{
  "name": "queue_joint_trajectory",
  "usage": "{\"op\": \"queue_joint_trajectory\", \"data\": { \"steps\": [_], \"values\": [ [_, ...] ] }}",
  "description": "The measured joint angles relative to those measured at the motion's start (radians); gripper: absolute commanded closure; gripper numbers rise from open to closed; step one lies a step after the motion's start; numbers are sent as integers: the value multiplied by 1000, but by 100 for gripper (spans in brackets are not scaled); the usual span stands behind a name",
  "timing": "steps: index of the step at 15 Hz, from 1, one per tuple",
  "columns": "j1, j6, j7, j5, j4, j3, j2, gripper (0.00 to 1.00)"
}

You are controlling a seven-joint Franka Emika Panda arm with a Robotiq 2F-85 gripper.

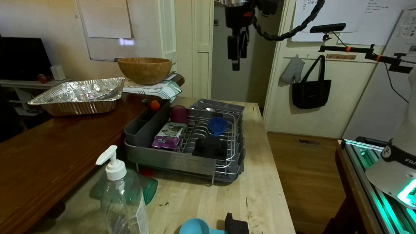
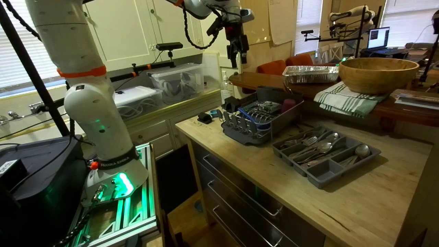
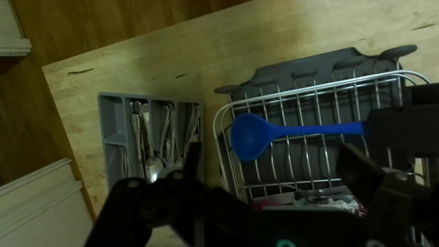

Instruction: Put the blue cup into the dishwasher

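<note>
The blue cup, a teal tumbler [image 1: 149, 190], appears to lie on its side on the wooden counter, partly hidden behind the clear pump bottle. I cannot make it out in the other views. The dishwasher, a grey dish rack [image 1: 182, 162], stands on the counter beyond the cup; it also shows in an exterior view [image 2: 245, 135] and in the wrist view [image 3: 322, 85]. My gripper [image 1: 237, 63] hangs high above the rack area, apart from everything. In an exterior view the gripper [image 2: 239, 63] points down. In the wrist view its fingers [image 3: 269, 151] are spread with nothing between them.
A blue ladle [image 3: 252, 137], purple cup [image 1: 178, 114] and packet [image 1: 169, 135] lie in the rack. The pump bottle [image 1: 122, 201] and a light-blue scoop [image 1: 196, 227] are nearby. A cutlery tray [image 2: 325, 154] sits beside the rack. A raised brown counter [image 1: 48, 152] borders it.
</note>
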Motion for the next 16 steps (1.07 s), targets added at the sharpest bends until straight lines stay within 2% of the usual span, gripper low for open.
{"op": "queue_joint_trajectory", "data": {
  "steps": [7,13,16],
  "values": [
    [56,-24,57,-5,184,-3,164,0],
    [66,-27,57,-4,219,-11,190,0],
    [76,-16,48,17,274,-11,233,0]
  ]
}}
